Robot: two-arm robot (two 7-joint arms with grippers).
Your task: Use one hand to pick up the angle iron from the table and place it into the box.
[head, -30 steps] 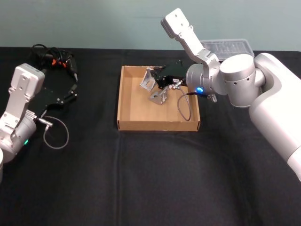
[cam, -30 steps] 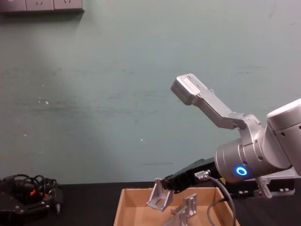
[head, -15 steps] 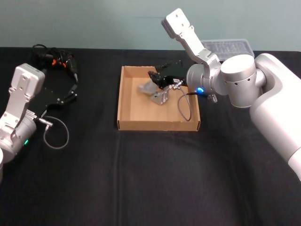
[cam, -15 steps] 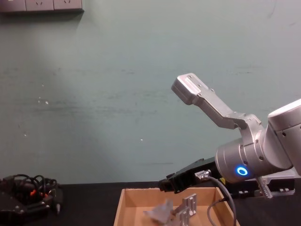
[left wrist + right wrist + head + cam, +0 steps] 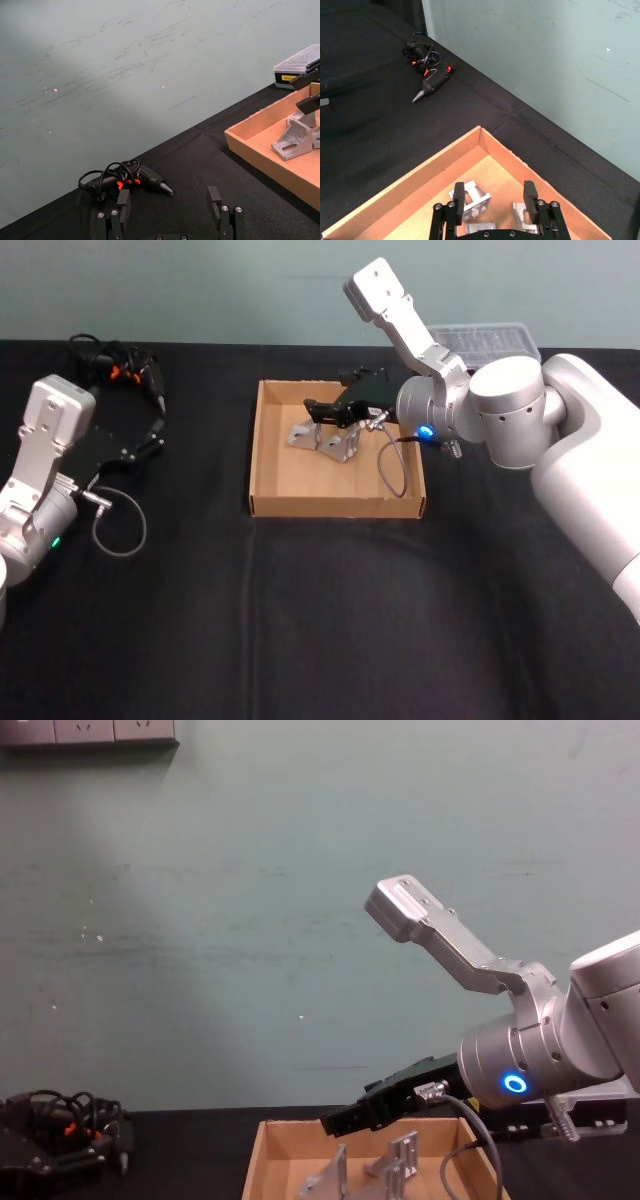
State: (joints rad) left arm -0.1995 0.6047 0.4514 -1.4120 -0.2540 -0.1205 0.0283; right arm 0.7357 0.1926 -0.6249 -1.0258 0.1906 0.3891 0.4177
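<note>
The angle iron, a silver bracket, lies on the floor of the tan box, beside a second bracket. My right gripper hovers just above them with its jaws open and empty. From the right wrist view its fingers straddle the angle iron below. The chest view has the gripper over the angle iron from the side. My left gripper stays parked, open, above the black table at the far left.
A black power tool with a coiled cord lies at the back left. A case with a clear lid stands behind the right arm. A cable loop rests by the left arm.
The right gripper let go of the angle iron it held above the box. The bracket dropped and now lies on the box floor. The left arm has not moved.
</note>
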